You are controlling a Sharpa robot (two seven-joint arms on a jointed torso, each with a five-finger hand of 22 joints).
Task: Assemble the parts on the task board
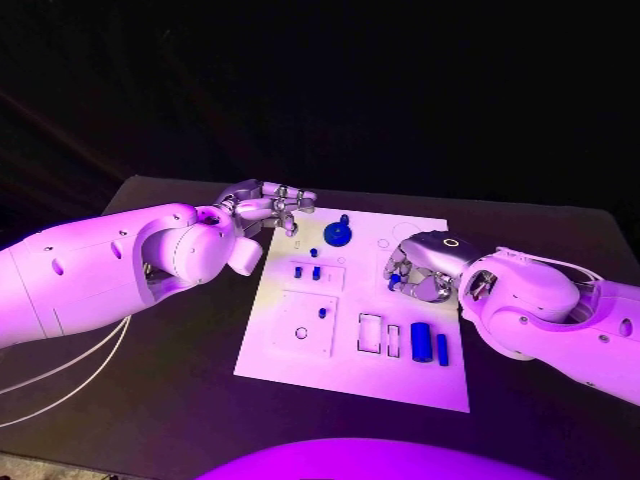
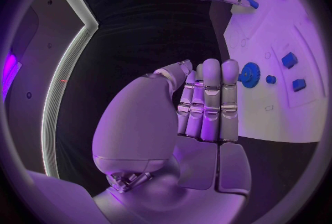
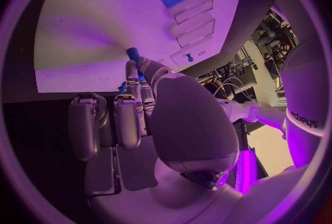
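**Board's partly filled, right hand has a peg, plenty left to do**

Going left to right in the head view. The left hand [image 1: 268, 207] hovers over the far left corner of the task board [image 1: 299, 355]. Its wrist view shows the fingers [image 2: 211, 102] straight and pressed side by side, nothing in them as far as I can see. So that one looks parked rather than working.

Just to the right of that hand, the blue gear [image 1: 338, 233] stands on the board, and it looks seated on its spot. A bit nearer the robot from the left hand are two small blue blocks [image 1: 307, 271], close together in a marked area. They look placed, though I can't tell if they're fully pushed in.

Further right, the right hand [image 1: 418, 272] is over the board's right edge with a small blue peg [image 3: 132, 53] pinched at its fingertips, the other fingers curled in. I can't tell whether the peg touches the board.

Toward the robot from that hand, a fat blue cylinder [image 1: 421, 341] and a thin blue bar [image 1: 441, 347] lie loose beside two empty rectangular slots [image 1: 379, 335]. The big square recess [image 1: 307, 322] looks open too.

My guess: maybe halfway at best. Gear and blocks are done, the peg is in hand, and the cylinder, bar and empty slots are left.
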